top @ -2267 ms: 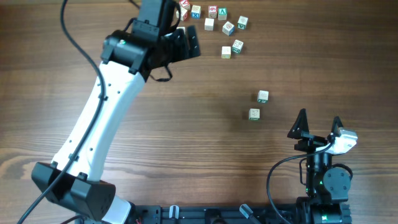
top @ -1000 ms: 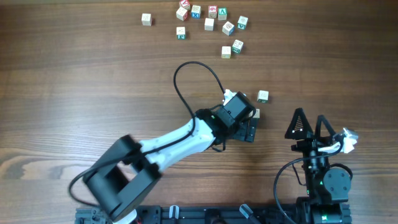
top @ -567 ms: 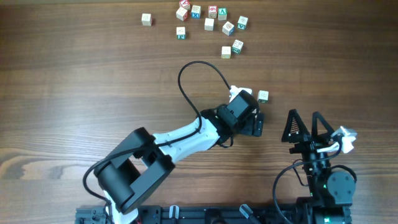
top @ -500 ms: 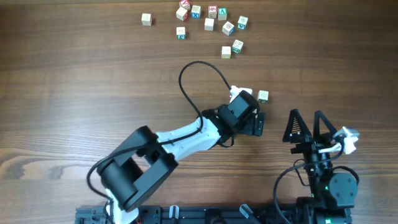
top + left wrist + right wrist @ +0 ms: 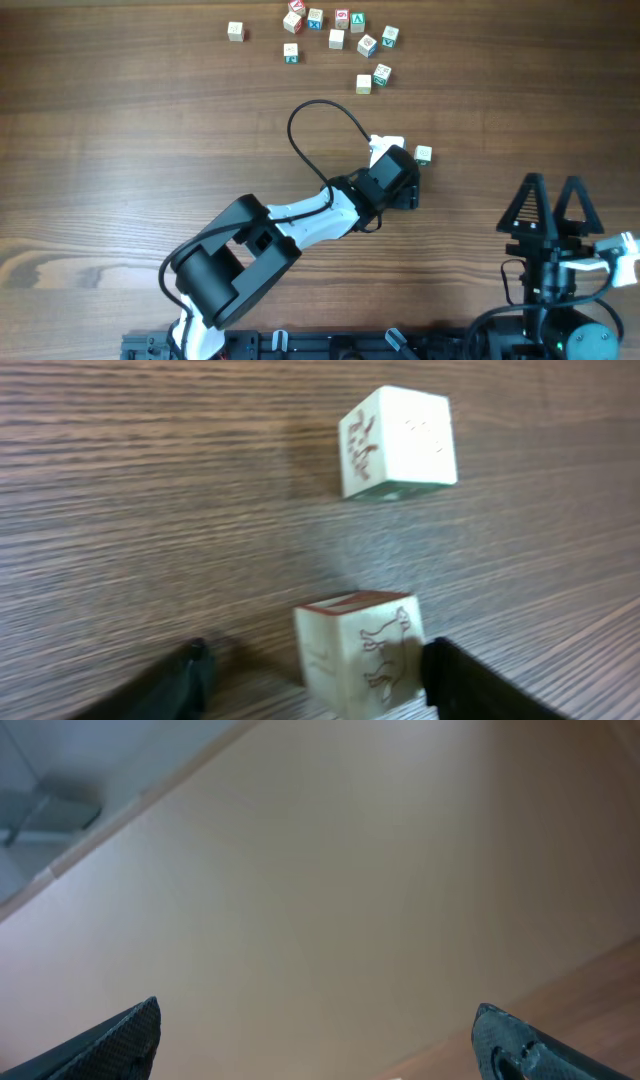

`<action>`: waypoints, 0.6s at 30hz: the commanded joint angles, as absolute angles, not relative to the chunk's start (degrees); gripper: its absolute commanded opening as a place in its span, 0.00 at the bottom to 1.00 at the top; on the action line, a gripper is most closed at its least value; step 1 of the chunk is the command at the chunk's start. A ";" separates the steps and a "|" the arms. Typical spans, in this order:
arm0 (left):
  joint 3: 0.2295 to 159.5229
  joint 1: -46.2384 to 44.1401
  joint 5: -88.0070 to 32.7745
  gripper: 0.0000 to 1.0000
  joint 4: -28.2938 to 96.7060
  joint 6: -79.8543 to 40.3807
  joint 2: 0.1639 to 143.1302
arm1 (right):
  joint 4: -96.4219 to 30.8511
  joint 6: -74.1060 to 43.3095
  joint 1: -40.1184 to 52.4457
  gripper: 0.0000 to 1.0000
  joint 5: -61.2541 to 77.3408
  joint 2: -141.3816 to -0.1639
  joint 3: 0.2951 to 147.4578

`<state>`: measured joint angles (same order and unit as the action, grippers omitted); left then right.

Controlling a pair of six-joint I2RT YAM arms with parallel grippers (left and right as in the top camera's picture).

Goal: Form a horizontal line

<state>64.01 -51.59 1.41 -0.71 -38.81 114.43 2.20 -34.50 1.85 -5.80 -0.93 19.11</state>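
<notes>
Your right pincer (image 5: 551, 190) has pulled back to the near right edge, spread wide and empty, out of the way. Your left pincer (image 5: 325, 682) has swung in from the far pile and now straddles the near cube (image 5: 360, 650). Its fingers are wide apart, one each side, apparently not yet touching it, so nothing is gripped. The far cube (image 5: 398, 442) sits just beyond, apart. No line exists yet; the other cubes (image 5: 337, 39) lie scattered at the worktop's (image 5: 120, 120) far edge.
</notes>
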 commanded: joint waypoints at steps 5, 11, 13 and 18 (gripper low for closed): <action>64.20 -51.66 4.84 0.45 0.12 -39.48 116.97 | 3.07 -37.65 1.91 1.00 -19.18 -0.78 21.52; 65.14 -52.38 4.84 0.86 0.69 -39.40 116.95 | -2.59 -37.45 1.91 1.00 -19.79 -0.78 21.52; 65.84 -52.77 4.84 0.90 1.87 -39.24 116.57 | -4.12 -37.45 1.91 1.00 -19.79 -0.78 21.52; 67.00 -54.78 7.53 0.91 2.37 -36.42 116.81 | -7.77 -37.50 1.91 1.00 -19.77 -0.78 21.52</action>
